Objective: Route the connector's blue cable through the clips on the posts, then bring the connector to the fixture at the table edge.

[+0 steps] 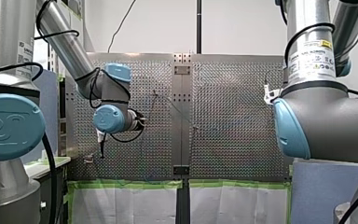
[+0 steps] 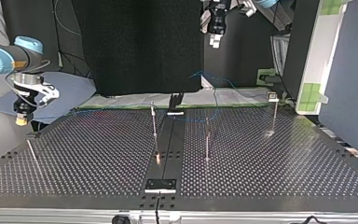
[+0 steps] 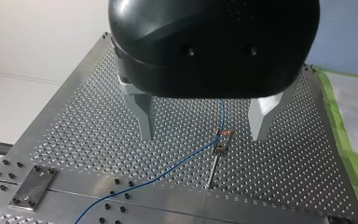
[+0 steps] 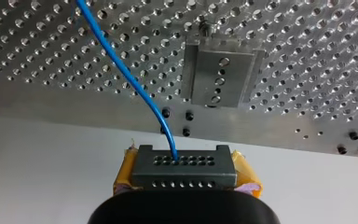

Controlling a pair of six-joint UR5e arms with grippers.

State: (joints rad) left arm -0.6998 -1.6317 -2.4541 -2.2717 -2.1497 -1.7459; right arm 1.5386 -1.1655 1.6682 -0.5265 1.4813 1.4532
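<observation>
Right gripper: fingers clamped on the dark grey connector.
Left gripper: fingers apart above a thin metal post.
Done: blue cable judged caught at its clip.
Remaining: other posts, flat metal fixture.

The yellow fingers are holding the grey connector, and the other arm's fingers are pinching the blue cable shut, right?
Not quite. The left wrist view shows the fingers of my left gripper open, with the blue cable ahead of them, untouched. The yellow pads of my right gripper do hold the grey connector.
</observation>
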